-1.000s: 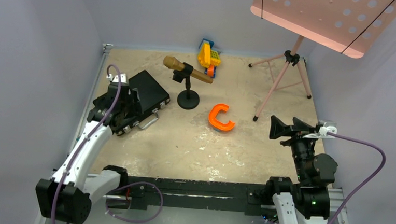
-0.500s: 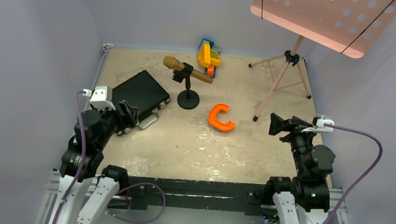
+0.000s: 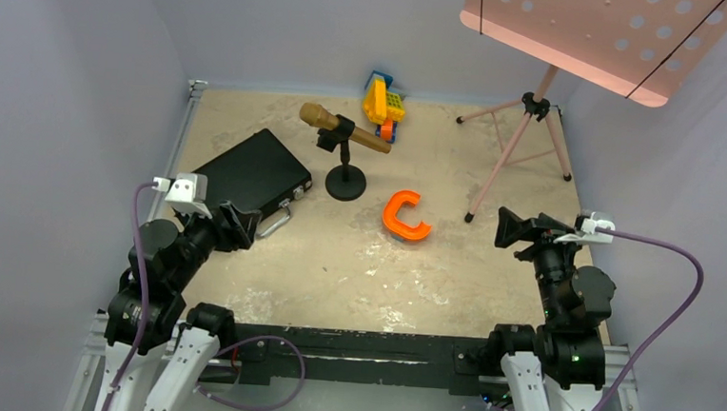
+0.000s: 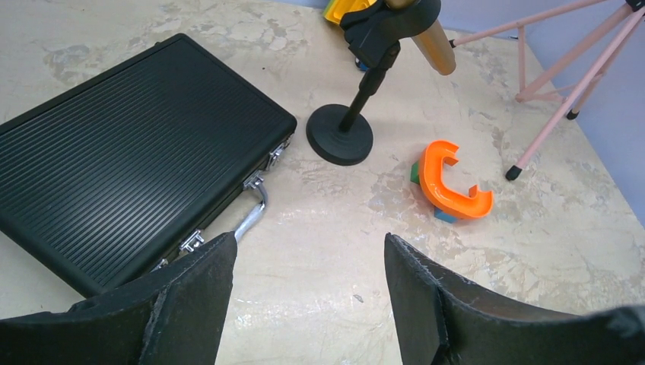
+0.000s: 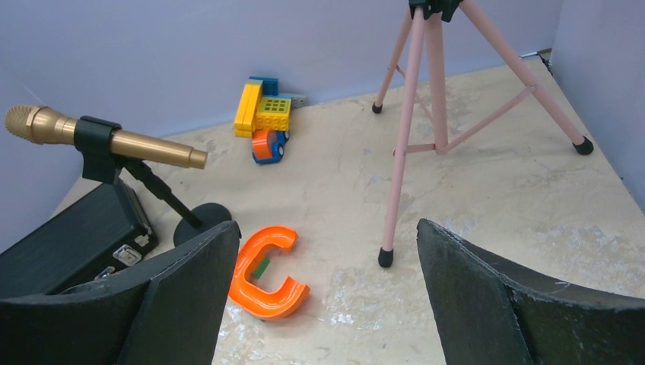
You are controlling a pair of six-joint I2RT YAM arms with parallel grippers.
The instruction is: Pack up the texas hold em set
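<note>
The case (image 3: 252,175) lay flat and shut at the left middle of the overhead view, its ribbed lid facing up and its silver handle (image 4: 255,217) folded out toward the centre of the table (image 3: 337,271); no chips, cards, dice or buttons showed anywhere outside it, so the packing looked as good as finished (whether both latches were fully snapped, I could not tell). The left gripper (image 3: 235,224) hung just below the case's handle edge with its fingers spread and nothing between them, probably so that the handle side sat in plain sight of the wrist camera; the right gripper (image 3: 511,229), at the right middle of the frame, was likewise spread and empty, well apart from the case and seemingly parked out of the way. The microphone stand (image 3: 345,181) stood just right of the case; the orange C-shaped piece (image 3: 405,217) lay nearer the centre.
</note>
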